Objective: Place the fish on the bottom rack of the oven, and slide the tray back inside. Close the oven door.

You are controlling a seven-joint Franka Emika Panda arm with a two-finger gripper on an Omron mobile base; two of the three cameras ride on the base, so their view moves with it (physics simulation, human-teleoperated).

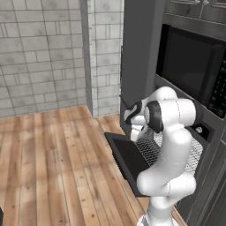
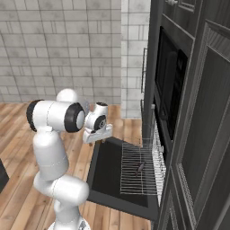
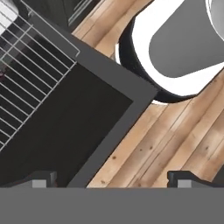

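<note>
So the arm is folding up over the oven door [image 2: 108, 168], which is hanging open and lying flat out over the wood floor [image 1: 53, 150]. The wrist is bending forward and the gripper [image 2: 102, 139] is pointing down above the door's outer left edge, fingers [image 3: 41, 178] spread wide and grasping nothing. Further right from the door's edge, the bottom rack [image 2: 138, 168] is sitting pulled out over the door, and a small dark thing that's probably the fish [image 2: 140, 167] is lying on it near the middle. It's too tiny to make out properly. Right of the door, the oven [image 2: 155, 134] is being cut off by dark cabinet fronts. No readable writing on anything, just little knobs [image 1: 199, 129] on the control strip.
</note>
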